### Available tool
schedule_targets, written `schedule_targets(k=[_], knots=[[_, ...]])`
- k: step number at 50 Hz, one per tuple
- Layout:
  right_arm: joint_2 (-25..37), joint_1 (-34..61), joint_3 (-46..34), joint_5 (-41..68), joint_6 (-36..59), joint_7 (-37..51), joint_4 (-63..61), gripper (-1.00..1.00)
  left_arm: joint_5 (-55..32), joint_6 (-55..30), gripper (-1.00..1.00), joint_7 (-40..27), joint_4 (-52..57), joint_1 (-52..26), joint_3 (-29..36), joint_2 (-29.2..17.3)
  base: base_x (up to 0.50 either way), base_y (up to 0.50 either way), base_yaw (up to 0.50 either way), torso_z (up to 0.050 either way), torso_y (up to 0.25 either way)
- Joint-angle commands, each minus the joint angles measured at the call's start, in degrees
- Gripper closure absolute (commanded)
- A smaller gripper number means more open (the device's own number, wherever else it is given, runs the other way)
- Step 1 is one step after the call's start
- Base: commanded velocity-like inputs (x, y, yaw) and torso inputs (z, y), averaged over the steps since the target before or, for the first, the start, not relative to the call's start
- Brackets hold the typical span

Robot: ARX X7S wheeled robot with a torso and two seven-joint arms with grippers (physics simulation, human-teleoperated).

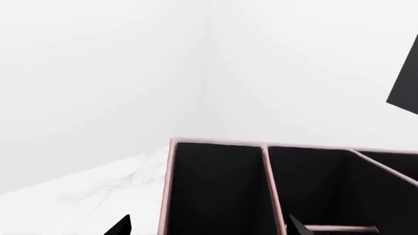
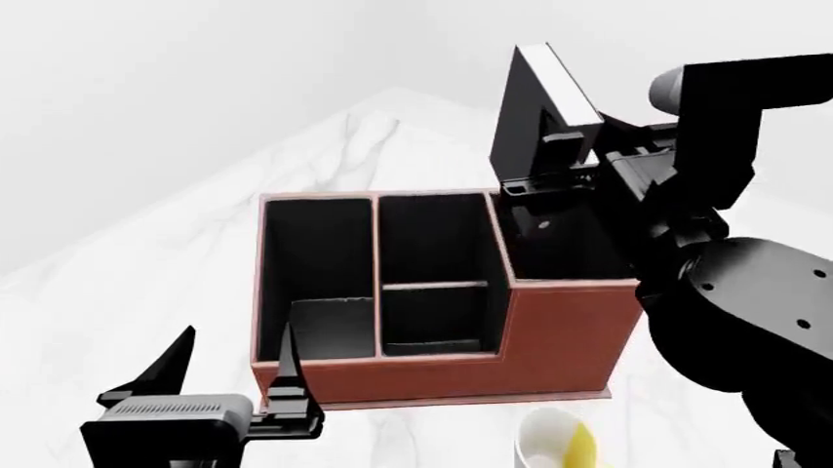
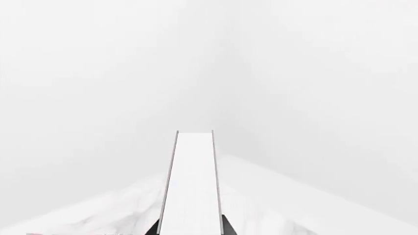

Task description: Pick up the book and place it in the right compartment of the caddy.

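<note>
The red-brown caddy (image 2: 560, 341) stands on the white marbled table, open tops up. My right gripper (image 2: 563, 161) is shut on the black book (image 2: 528, 107) and holds it tilted in the air, its lower end just above the back of the right compartment (image 2: 567, 244). In the right wrist view the book's white page edge (image 3: 193, 181) runs straight out from the gripper (image 3: 191, 227), one finger on each cover. My left gripper (image 2: 238, 336) is open and empty, low beside the caddy's left end. In the left wrist view it (image 1: 209, 227) looks into the caddy (image 1: 219, 186).
A white-and-yellow mug (image 2: 560, 444) stands on the table in front of the caddy's right end. The table (image 2: 156, 263) stretches away to a far corner behind the caddy. A black shape (image 1: 405, 88) hangs above the caddy in the left wrist view.
</note>
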Motion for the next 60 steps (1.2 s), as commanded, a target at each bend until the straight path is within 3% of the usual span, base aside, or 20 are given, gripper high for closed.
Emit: schedule_targets(k=[1,60], knots=[[0.38,3.95,-1.06,-5.58,0.98,-0.43,6.92,1.0,-0.06,-0.04,-1.0,-0.1,-0.4,-0.29,0.25,-0.01,0.0,0.0,0.0,0.0,0.01],[1.92,2.39,-6.03,-13.68,-5.44,-7.21,19.14,1.0,-0.43,0.2,-1.0,-1.09,-0.49,-0.47,0.75,-0.67,0.0,0.0,0.0,0.0,0.002]])
